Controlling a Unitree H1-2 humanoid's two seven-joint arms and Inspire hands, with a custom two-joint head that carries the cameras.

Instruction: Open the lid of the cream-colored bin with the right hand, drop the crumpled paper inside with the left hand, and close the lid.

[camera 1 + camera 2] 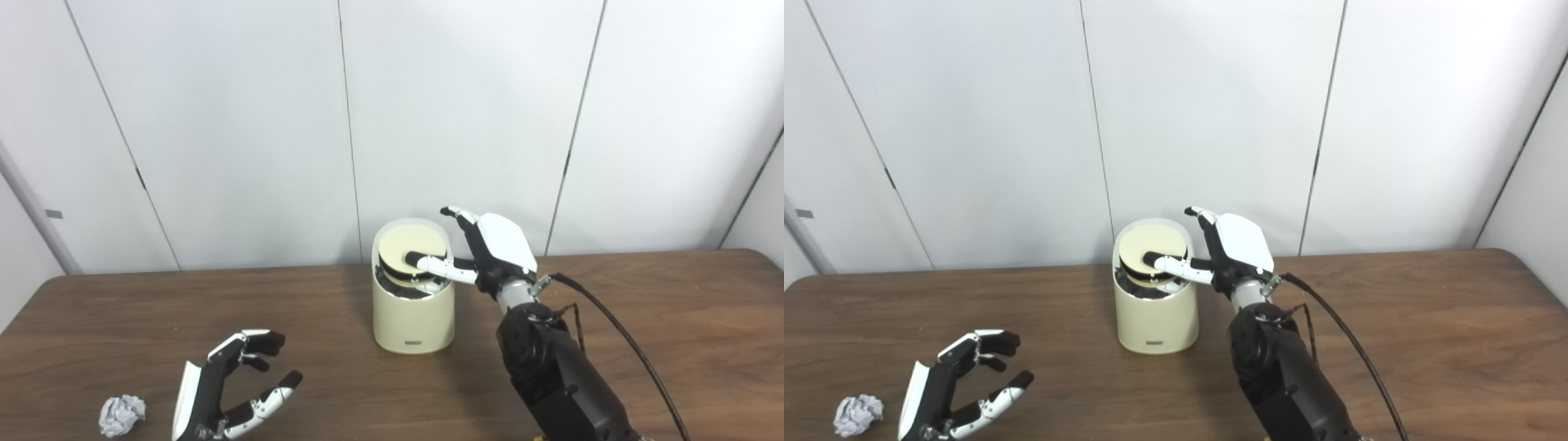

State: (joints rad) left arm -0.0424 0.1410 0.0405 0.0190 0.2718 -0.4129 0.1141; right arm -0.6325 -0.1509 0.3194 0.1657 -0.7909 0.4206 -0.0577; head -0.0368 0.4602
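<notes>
At table centre, the right hand (490, 254) presses a finger on the cream-colored bin's (413, 318) lid (411, 248), tilting it partly open; at seven o'clock the left hand (229, 389) waits released, crumpled paper (122, 414) unlifted just beside it; drop and closing remain.

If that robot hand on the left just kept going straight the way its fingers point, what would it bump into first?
The left robot hand points up and right across bare table. The cream bin looks nearest that line, though depth is unclear. The crumpled paper lies behind it.
</notes>
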